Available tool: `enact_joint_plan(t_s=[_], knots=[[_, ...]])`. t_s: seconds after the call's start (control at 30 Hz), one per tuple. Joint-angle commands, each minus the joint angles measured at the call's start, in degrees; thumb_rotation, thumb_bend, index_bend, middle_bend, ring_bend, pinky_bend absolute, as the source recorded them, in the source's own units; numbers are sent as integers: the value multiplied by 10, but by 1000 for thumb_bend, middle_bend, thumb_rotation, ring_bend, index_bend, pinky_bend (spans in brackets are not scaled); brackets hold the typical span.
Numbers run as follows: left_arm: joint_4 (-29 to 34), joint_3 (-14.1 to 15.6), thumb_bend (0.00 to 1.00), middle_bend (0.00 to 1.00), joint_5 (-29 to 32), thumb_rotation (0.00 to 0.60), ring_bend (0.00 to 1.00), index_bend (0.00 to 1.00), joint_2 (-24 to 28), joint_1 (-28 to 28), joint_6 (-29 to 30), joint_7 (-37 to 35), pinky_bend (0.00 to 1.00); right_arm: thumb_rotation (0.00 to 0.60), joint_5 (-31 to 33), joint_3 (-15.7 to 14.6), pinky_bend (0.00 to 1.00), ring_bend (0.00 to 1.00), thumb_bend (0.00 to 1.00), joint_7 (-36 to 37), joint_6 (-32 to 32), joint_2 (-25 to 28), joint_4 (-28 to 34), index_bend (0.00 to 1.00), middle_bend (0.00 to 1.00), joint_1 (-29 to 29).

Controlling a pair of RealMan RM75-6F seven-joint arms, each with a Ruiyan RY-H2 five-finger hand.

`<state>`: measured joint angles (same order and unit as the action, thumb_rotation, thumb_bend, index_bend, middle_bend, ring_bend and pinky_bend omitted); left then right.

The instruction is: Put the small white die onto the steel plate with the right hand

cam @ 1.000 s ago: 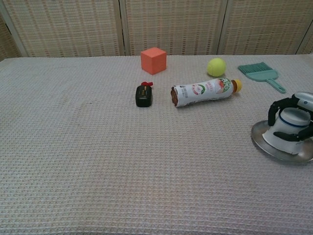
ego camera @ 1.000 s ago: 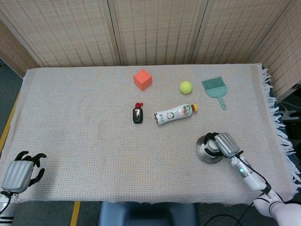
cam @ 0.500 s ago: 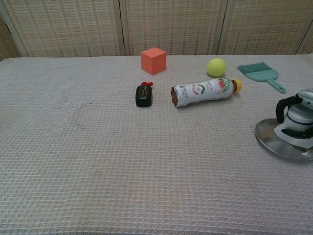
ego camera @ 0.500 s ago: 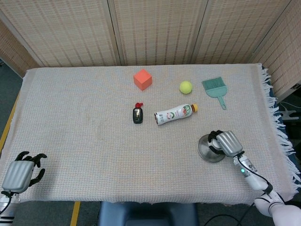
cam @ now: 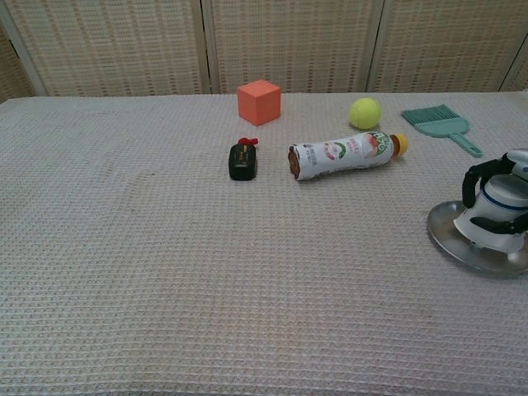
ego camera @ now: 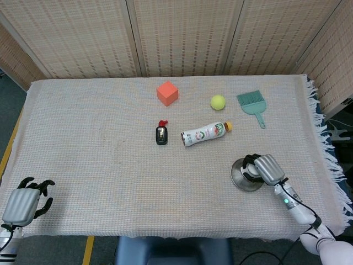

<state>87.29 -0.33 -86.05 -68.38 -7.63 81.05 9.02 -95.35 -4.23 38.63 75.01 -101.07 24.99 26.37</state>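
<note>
Moving over the steel plate (ego camera: 240,175), the right hand (ego camera: 263,169) has its dark fingers (cam: 478,176) wrapped around a small white object. The plate lies flat on the tabletop (ego camera: 99,138) under the hand. Just beyond the hand lies a drink bottle (ego camera: 204,133) on its side, with a small black object with a red tip (ego camera: 161,133) further to the hand's left. Further back sit a yellow-green ball (ego camera: 218,101), a teal brush (ego camera: 253,105) and an orange cube (ego camera: 167,93). Far across the tabletop, the left hand (ego camera: 23,203) hangs at the near edge with its fingers loosely curled, holding nothing.
</note>
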Motion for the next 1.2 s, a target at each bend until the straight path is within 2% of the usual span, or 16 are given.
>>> enact_joint_plan(t_s=[0.03,0.37,0.47,0.53,0.7,0.83,0.93,1.03,1.2], knots=[[-1,0,367,537,-1,600,474,348,0,0,0,1,216,600,13,14,845,520,277,-52,2,-37,-70,650,536,-5],[0,1,367,537,0,600,474,348,-1,-1,-2,2,216,600,0,-2,844,519,276,67,12,-28,-41,650,536,-7],[0,1,367,537,-1,600,475,348,0,0,0,3,216,600,-7,-16,844,513,276,159,-5,-9,-2,650,536,-4],[0,1,368,538,0,600,475,348,0,0,-1,2,216,600,-6,-15,844,511,276,182,-8,-3,8,650,536,-2],[-1,1,368,538,-1,600,475,348,0,0,-1,2,216,600,1,-3,844,511,277,120,8,-16,-27,650,536,-5],[-1,1,368,538,-1,600,475,348,0,0,-1,2,216,600,6,2,844,510,276,101,17,-23,-39,649,536,-7],[-1,2,367,538,-1,600,475,348,0,-1,-2,3,216,600,17,22,844,503,277,49,63,-28,-63,650,536,-11],[0,1,366,538,1,600,474,348,0,0,-3,2,216,600,35,42,843,495,277,10,84,-31,-76,650,536,-17],[-1,2,367,538,0,600,475,348,-1,-1,-4,3,216,600,58,58,842,493,278,-23,52,-31,-92,649,536,-23]])
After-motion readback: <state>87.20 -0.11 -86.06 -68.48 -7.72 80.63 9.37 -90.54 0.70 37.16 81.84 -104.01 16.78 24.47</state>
